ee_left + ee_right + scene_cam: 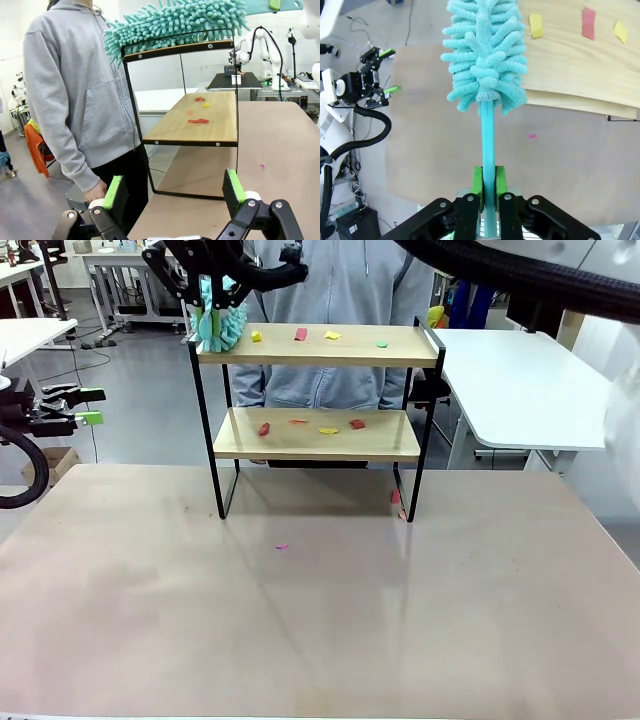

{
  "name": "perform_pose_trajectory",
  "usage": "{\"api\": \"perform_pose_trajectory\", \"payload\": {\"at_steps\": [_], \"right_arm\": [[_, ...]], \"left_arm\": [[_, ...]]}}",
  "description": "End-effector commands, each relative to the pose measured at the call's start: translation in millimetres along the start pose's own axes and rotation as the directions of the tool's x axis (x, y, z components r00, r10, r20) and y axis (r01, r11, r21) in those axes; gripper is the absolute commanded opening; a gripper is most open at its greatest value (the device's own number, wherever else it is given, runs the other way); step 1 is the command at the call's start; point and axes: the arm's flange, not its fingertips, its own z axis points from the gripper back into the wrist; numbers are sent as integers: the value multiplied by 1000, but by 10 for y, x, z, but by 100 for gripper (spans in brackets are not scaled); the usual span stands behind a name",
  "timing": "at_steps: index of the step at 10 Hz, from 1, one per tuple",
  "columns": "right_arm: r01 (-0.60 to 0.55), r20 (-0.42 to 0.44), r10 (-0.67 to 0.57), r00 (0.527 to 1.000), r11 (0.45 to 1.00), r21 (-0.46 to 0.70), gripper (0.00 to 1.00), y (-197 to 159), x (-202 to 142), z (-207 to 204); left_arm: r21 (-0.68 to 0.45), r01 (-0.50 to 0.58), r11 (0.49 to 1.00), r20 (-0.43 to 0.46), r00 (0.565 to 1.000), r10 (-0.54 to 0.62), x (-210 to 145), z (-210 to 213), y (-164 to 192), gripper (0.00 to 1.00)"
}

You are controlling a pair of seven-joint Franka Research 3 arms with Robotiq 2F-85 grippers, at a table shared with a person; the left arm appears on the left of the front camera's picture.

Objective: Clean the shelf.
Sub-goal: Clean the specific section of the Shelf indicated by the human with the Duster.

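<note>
Currently, the left gripper [92,407] is idling far left, fingers spread. The right gripper [488,182] is pinching a teal duster [220,320] over the left end of the shelf [355,350], which is standing at the table's far middle. Paper scraps [301,334] are littering both boards, so cleaning is likely just beginning.

The pale, glossy table [320,620] carries the shelf [316,390], which stands on thin black legs.

On the shelf's top board, the fluffy head of a teal duster [220,322] rests over the left end. To its right, spaced along the board, lie a small yellow scrap [256,336], a red strip [301,334], a yellow slip [332,335] and a green bit [381,343].

On the shelf's lower board lie a red scrap [264,428], an orange sliver [298,421], a yellow piece [328,430] and a red piece [357,424].

On the table, a pink fleck [281,546] lies in front of the shelf. A red shred [395,497] lies just beside the shelf's right front leg.
</note>
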Motion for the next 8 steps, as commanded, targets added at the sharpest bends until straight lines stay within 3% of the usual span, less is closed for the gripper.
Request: {"api": "perform_pose_trajectory", "payload": {"at_steps": [1,8], "right_arm": [[0,0,0,1000,1000,0,13,0,0,1],[57,-91,-57,994,998,-5,13,-1062,-227,-37]], "left_arm": [[-1,6,1000,-5,1000,-6,42,3,-13,100],[-1,6,1000,-5,1000,-6,42,3,-13,100]]}}
